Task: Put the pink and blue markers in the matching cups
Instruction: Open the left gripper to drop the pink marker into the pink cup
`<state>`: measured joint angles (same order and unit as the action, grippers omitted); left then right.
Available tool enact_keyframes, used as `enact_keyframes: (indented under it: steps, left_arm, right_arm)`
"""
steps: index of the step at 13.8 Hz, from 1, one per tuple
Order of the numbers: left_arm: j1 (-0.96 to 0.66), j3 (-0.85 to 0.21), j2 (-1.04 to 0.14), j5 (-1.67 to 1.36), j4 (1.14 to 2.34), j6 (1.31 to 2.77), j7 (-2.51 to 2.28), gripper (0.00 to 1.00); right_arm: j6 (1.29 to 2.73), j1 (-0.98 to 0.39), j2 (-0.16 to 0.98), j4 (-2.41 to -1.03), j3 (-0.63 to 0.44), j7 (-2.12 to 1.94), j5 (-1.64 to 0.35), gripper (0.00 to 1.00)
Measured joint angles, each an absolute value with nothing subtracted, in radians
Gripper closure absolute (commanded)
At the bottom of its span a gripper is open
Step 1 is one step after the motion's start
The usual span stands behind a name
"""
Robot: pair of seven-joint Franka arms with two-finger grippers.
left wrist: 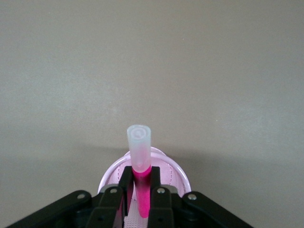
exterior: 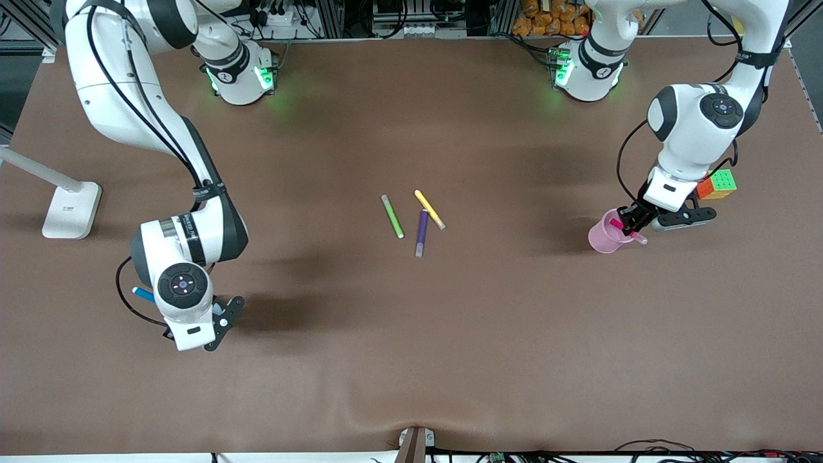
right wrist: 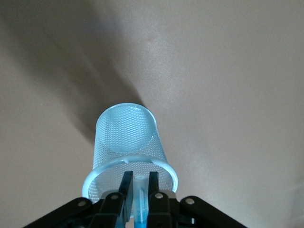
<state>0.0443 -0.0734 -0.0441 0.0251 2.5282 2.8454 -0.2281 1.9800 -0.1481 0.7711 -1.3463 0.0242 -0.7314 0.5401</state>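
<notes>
My left gripper (exterior: 631, 223) is shut on the pink marker (exterior: 618, 226) and holds it tilted over the pale pink cup (exterior: 603, 239), which stands toward the left arm's end of the table. In the left wrist view the marker (left wrist: 141, 187) sits between the fingers, pale cap outward, above the cup's rim (left wrist: 179, 172). My right gripper (right wrist: 139, 183) is shut on the blue marker (right wrist: 141, 192), pale cap toward the mouth of the pale blue cup (right wrist: 126, 137). In the front view the blue marker's tail (exterior: 143, 294) sticks out beside the right wrist, which hides the blue cup.
A green pen (exterior: 392, 217), a yellow pen (exterior: 429, 209) and a dark purple pen (exterior: 421, 233) lie together mid-table. A colour cube (exterior: 717, 184) sits by the left arm. A white lamp base (exterior: 71, 209) stands at the right arm's end.
</notes>
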Motion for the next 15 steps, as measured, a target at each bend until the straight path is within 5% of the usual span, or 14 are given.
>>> enact_keyframes:
  steps: [2,6,12,13,14,15]
  left_arm:
    - [0.044,-0.073,-0.048,0.025,2.524,2.846,-0.225,0.00]
    - [0.045,-0.073,-0.048,0.025,2.486,2.817,-0.225,0.00]
    - [0.045,-0.074,-0.023,0.025,2.254,2.430,-0.223,0.00]
    - [0.045,-0.074,-0.013,0.025,2.213,2.360,-0.222,0.00]
    - [0.045,-0.075,-0.003,0.025,2.173,2.288,-0.222,0.00]
    - [0.045,-0.077,0.006,0.025,2.136,2.220,-0.221,0.00]
  right_arm:
    - [1.985,-0.148,0.774,-1.347,0.024,-0.731,0.545,0.54]
    - [1.987,-0.148,0.775,-1.347,0.024,-0.731,0.548,0.52]
    - [1.989,-0.148,0.772,-1.338,0.024,-0.729,0.550,0.39]
    - [1.989,-0.148,0.768,-1.333,0.024,-0.729,0.550,0.27]
    - [1.989,-0.148,0.761,-1.327,0.024,-0.729,0.550,0.01]
    - [1.989,-0.148,0.754,-1.322,0.024,-0.728,0.548,0.00]
